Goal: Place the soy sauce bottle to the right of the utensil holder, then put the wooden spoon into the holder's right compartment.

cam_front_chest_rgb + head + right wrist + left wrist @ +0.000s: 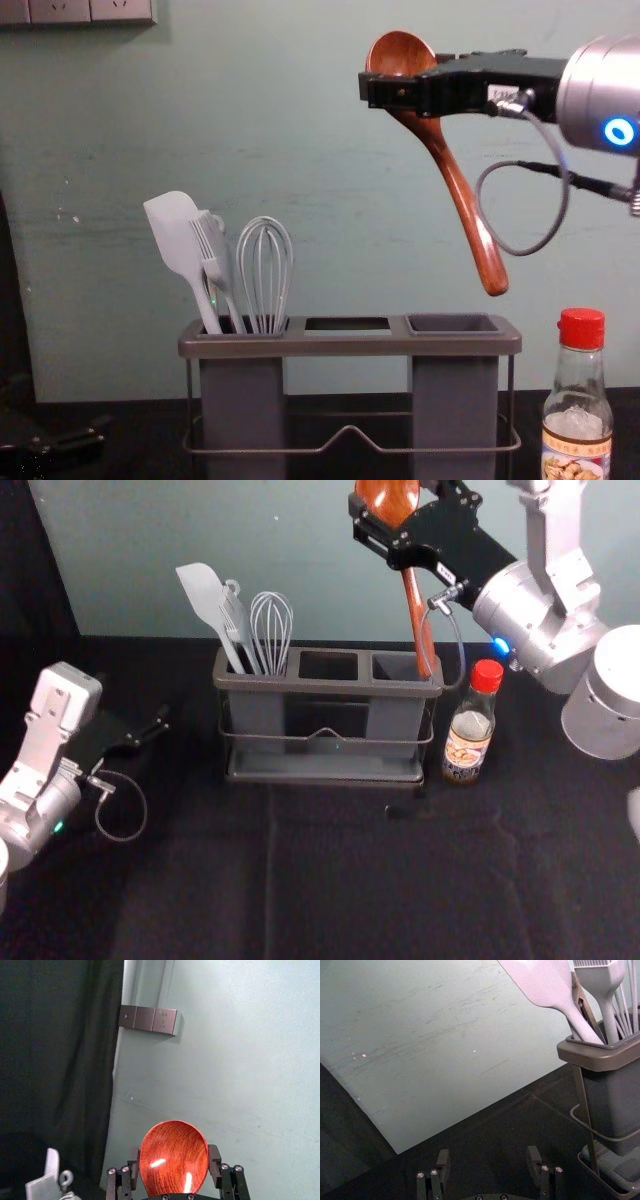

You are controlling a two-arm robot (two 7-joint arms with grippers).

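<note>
Here we were, right over the target: the right gripper [173, 1157] had its jaws clamped on the bowl end of the wooden spoon [455, 178], up above the right side of the utensil holder [345, 346]. The handle slanted down, its tip clear of the holder's right compartment [455, 395] and close to that outer edge. The soy sauce bottle [578, 430] stood upright just right of the holder. Now came the delicate bit: we needed to ease the tip a touch inward, bring the handle nearer upright, then sink it slowly. Drop straight from there and, we reckoned, the tip might catch the holder's rim and twist in the grip. We wanted release only once the handle was well inside. The left gripper [488, 1157] waited left of the holder, jaws apart.
</note>
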